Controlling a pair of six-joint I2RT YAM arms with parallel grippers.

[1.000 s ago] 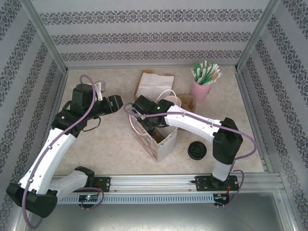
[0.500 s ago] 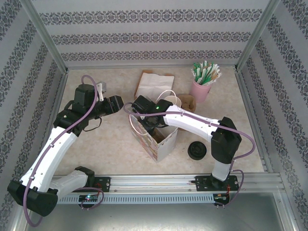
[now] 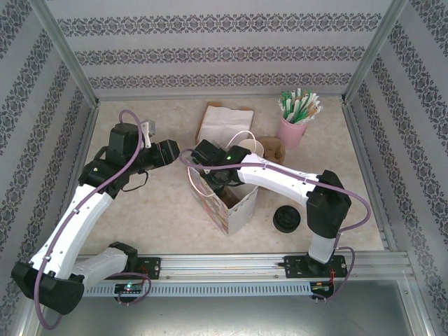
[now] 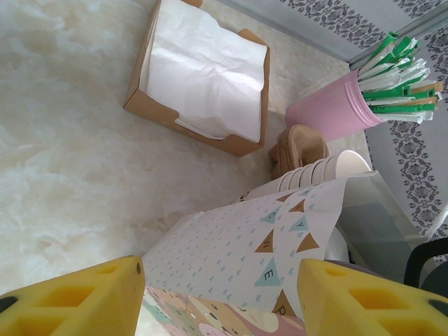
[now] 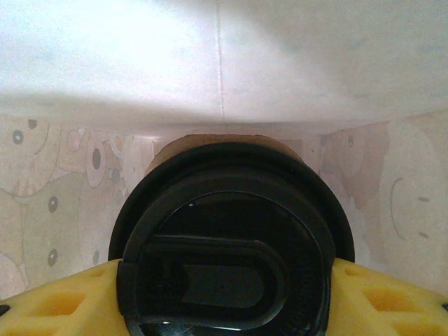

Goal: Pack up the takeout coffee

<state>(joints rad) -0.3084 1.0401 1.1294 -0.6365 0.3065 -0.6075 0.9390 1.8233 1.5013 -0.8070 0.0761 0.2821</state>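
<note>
Looks like we're mid-drop. The paper gift bag (image 3: 234, 210) stands open in the middle of the table (image 3: 154, 210), and the right tool (image 5: 224, 287) is down inside it, clamped on the takeout coffee (image 5: 224, 224) with the black lid up. The left tool (image 4: 220, 301) hangs at the bag's 10 o'clock rim, pads apart, gripping nothing.

Next move, I'd guess, is to seat the cup flat on the bag floor, let go, then lift straight out without snagging paper.

Other containers: the napkin box (image 3: 224, 122) at the bag's 12 o'clock holds white napkins, and the pink cup (image 3: 292, 131) at 2 o'clock is stuffed with green-wrapped straws (image 3: 299, 105).
</note>
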